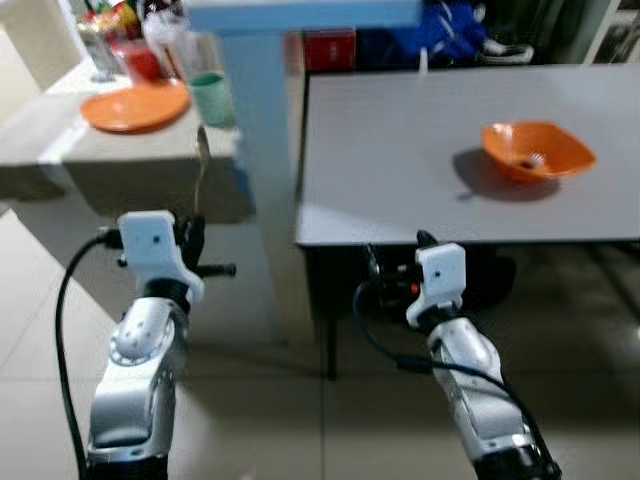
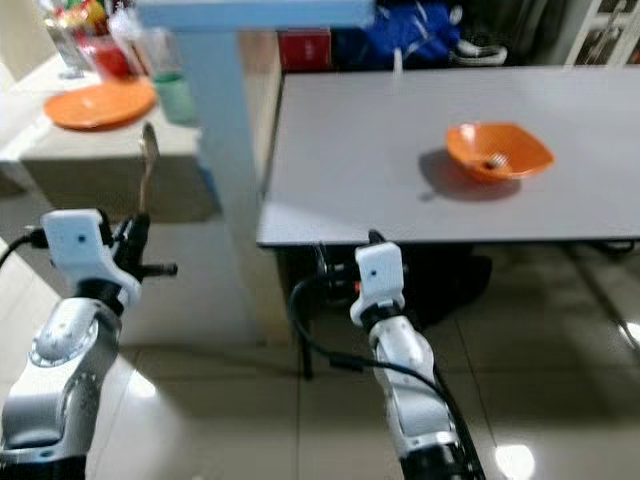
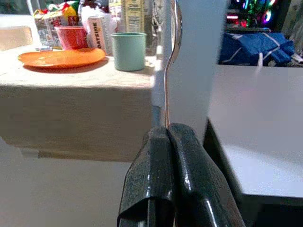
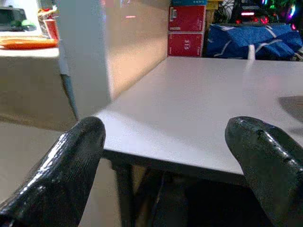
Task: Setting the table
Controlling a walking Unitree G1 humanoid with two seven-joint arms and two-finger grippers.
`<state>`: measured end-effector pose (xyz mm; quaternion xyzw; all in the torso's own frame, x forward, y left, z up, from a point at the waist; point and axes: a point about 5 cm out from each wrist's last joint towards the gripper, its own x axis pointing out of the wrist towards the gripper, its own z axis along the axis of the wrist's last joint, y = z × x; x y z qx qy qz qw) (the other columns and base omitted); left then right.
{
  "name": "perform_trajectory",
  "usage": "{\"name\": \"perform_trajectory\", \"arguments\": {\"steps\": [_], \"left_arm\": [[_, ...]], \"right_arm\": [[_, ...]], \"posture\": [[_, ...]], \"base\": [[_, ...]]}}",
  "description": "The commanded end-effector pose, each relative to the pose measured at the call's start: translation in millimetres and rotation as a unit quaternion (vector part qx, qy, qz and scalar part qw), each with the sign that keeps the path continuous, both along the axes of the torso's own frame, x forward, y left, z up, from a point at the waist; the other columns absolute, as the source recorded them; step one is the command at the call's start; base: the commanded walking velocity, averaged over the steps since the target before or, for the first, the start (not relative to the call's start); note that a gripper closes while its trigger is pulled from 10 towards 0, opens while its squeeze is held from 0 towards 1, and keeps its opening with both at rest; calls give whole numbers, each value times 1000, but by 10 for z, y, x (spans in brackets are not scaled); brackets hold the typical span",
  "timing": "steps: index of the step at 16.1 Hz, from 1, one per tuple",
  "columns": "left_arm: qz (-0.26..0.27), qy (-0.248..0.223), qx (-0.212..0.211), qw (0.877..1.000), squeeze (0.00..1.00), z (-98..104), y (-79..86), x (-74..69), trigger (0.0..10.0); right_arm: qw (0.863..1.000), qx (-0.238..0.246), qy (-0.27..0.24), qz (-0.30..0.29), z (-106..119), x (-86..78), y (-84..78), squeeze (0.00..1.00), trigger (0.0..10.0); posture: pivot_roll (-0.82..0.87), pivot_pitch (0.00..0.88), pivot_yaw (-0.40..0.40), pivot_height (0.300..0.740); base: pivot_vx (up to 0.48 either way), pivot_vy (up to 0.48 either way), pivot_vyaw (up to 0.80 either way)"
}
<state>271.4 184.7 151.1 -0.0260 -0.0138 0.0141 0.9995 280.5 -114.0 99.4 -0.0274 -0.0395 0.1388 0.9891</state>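
My left gripper (image 3: 168, 131) is shut on the thin handle of a metal spoon (image 1: 202, 160), which stands upright in front of the beige counter's edge. The spoon's bowl (image 3: 176, 19) rises beside the pale blue pillar. My right gripper (image 4: 163, 151) is open with nothing between its fingers, and it sits just in front of the near edge of the grey table (image 1: 400, 170). An orange bowl (image 1: 535, 150) with something small and white inside stands on the table's right half. On the counter to the left lie an orange plate (image 1: 135, 105) and a green cup (image 1: 212, 97).
A pale blue pillar (image 1: 255, 120) stands between the beige counter (image 1: 120, 165) and the grey table. A red cup (image 3: 72, 37), cartons and packets crowd the counter's back. Blue cloth (image 4: 255, 40) and red boxes (image 4: 185, 30) lie behind the table. The floor is tiled.
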Motion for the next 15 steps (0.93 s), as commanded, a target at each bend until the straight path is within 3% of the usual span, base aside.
{"name": "perform_trajectory", "arguments": {"steps": [1, 9, 15], "left_arm": [[-3, -4, 3, 1000, 129, 26, -17, 20, 4118], [-2, -3, 7, 1000, 141, 36, -16, 67, 4196], [2, -2, 12, 1000, 149, 45, -2, 91, 3961]], "right_arm": [[1000, -3, -9, -5, 31, 7, -23, 0, 10000], [1000, -3, -12, -6, 39, -10, -23, 0, 10000], [1000, -2, -11, -7, 33, -18, -15, 0, 10000]], "posture": [[-108, 0, 109, 740], [-114, 0, 113, 740], [-115, 0, 117, 740]], "base": [[0, -461, 0], [0, -445, 0], [286, -381, 0]]}}
